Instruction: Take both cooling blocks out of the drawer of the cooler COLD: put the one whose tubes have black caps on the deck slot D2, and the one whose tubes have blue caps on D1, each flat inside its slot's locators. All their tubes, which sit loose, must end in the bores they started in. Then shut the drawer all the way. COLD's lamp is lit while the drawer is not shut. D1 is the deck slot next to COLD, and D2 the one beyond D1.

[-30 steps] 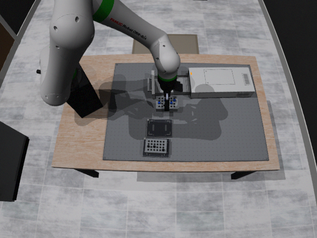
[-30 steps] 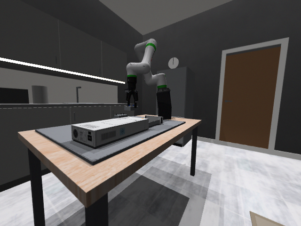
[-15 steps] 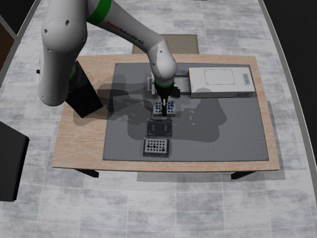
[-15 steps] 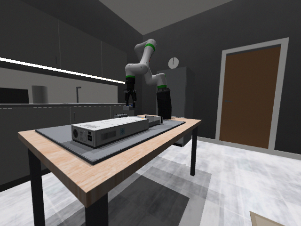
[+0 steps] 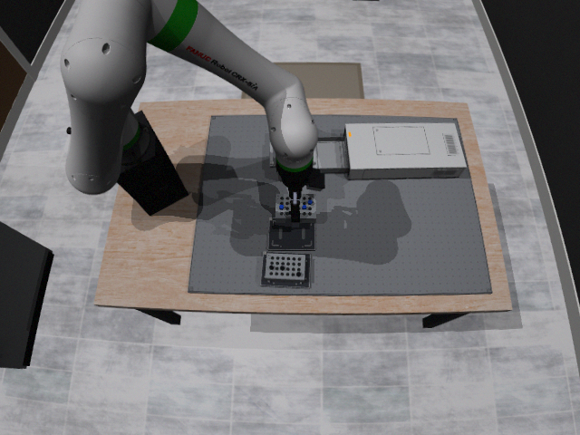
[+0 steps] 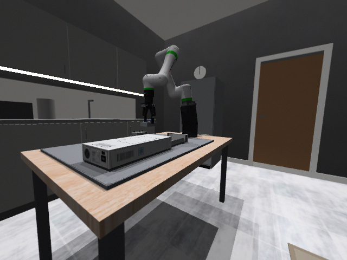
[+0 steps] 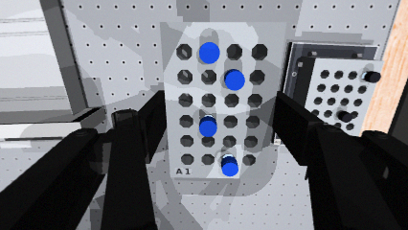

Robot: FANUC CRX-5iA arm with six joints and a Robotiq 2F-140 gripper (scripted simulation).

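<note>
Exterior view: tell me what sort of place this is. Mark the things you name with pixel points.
Probably a laboratory or its prep room: a counter with a tap [image 6: 89,108] under wall cabinets [image 6: 92,53], and a cooler [image 5: 402,147] [image 6: 131,148] on a table [image 5: 154,294] [image 6: 134,193] beside a robot arm [image 5: 225,51] [image 6: 168,67].

Count: cooling blocks, two. One blue-capped block [image 5: 308,211] [image 6: 147,123] [image 7: 220,88], 24 bores in six rows of four, four tubes with blue caps [image 5: 304,207] [image 7: 209,53]. One black-capped block [image 5: 286,262] [image 6: 139,133] [image 7: 335,96], also 24 bores; at least three black caps [image 5: 298,274] [image 7: 373,77] made out, exact number unclear. Deck slots: two, D1 [image 5: 293,238] and D2 [image 5: 263,282] [image 7: 330,51]. Cooler [image 5: 402,147] [image 6: 128,151]: one, with one drawer [image 5: 332,155] [image 6: 178,140] and one orange lamp [image 5: 349,134] [image 6: 164,136]. Bench [image 5: 149,262] [image 6: 168,173]: one. Gripper [image 5: 294,215] [image 6: 148,121] [image 7: 218,105]: one, two fingers. Wall clock [image 6: 199,72]: one. Door [image 6: 288,111]: one.
</note>
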